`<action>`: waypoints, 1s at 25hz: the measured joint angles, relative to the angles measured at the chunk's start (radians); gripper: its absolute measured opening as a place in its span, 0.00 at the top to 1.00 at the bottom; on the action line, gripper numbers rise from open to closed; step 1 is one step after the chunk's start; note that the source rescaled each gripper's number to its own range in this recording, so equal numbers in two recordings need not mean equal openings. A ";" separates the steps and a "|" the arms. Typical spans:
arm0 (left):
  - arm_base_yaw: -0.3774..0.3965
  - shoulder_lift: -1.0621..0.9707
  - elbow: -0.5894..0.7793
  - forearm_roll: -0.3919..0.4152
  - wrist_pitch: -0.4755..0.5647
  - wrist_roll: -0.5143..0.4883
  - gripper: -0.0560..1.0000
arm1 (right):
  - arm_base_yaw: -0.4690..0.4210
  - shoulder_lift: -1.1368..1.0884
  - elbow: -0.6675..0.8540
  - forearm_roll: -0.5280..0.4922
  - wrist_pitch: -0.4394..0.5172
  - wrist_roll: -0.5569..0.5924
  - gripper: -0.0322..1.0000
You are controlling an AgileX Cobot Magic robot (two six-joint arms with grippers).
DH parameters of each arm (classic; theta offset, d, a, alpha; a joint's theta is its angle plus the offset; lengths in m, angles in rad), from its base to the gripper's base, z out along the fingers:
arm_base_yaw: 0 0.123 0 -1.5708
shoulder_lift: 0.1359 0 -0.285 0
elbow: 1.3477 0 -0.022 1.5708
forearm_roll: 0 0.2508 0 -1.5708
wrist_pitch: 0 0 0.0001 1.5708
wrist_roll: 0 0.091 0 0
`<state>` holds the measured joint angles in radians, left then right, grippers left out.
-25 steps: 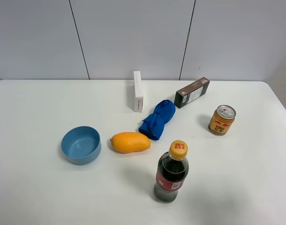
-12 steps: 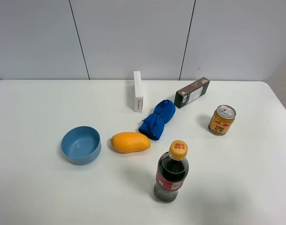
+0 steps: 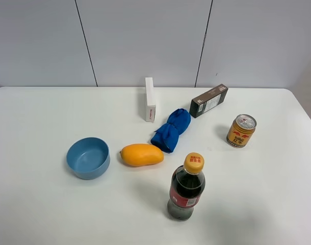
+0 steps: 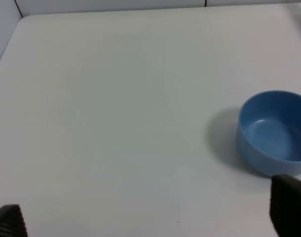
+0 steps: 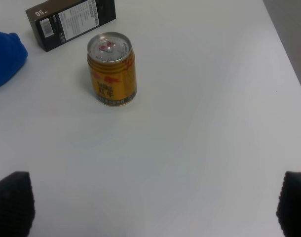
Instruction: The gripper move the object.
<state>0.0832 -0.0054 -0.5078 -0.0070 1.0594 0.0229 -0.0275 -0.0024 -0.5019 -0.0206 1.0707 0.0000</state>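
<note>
Neither gripper shows in the exterior view. On the white table (image 3: 38, 204) stand a blue bowl (image 3: 88, 157), an orange mango (image 3: 141, 154), a crumpled blue cloth (image 3: 172, 129), an upright white box (image 3: 150, 99), a dark box (image 3: 209, 100), a yellow can (image 3: 241, 130) and a cola bottle (image 3: 187, 188). My left gripper (image 4: 148, 217) is open and empty, with the bowl (image 4: 274, 132) ahead near one fingertip (image 4: 288, 205). My right gripper (image 5: 153, 205) is open and empty, short of the can (image 5: 111, 68).
A grey panelled wall (image 3: 145, 41) backs the table. The right wrist view shows the dark box (image 5: 71, 20), an edge of the blue cloth (image 5: 6, 57) and the table's right edge (image 5: 283, 49). The left wrist view shows the table's far left corner (image 4: 19, 17).
</note>
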 joint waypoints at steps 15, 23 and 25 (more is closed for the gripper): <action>0.000 0.000 0.000 0.000 0.000 0.000 0.00 | 0.000 0.000 0.000 0.000 0.000 0.000 0.00; 0.000 0.000 0.000 0.000 0.000 0.000 0.00 | 0.000 0.000 0.000 0.000 0.000 0.000 0.00; 0.000 0.000 0.000 0.000 0.000 0.000 0.00 | 0.000 0.000 0.000 0.000 0.000 0.000 0.00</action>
<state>0.0832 -0.0054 -0.5078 -0.0068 1.0594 0.0229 -0.0275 -0.0024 -0.5019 -0.0206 1.0707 0.0000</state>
